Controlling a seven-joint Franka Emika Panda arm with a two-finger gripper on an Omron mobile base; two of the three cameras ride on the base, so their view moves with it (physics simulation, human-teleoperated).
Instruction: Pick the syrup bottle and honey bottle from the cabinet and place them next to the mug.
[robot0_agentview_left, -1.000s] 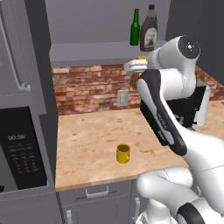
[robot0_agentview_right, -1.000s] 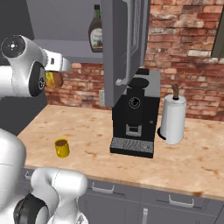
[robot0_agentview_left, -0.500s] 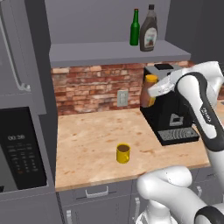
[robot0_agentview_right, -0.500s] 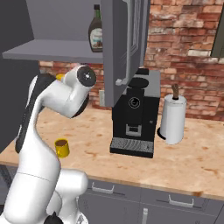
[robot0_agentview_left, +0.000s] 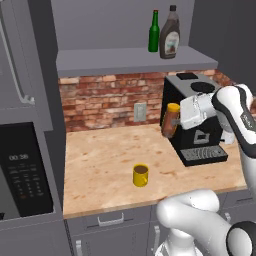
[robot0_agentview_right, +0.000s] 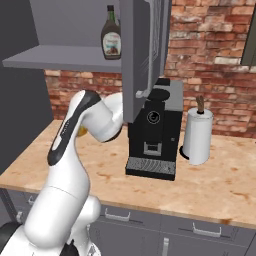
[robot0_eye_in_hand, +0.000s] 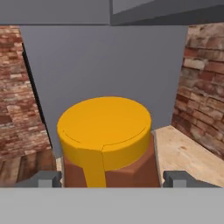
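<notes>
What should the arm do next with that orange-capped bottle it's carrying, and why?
Probably swing it left and lower it toward the counter. The gripper holds the honey bottle up in the air in front of the coffee machine, while the mug it belongs beside stands lower and further left. The syrup bottle waits on the cabinet shelf.

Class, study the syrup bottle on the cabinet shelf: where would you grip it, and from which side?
Grip the syrup bottle around its wide lower body, coming level from the cabinet's open front. It stands upright; the green bottle stands close on one side, so stay clear of it.
</notes>
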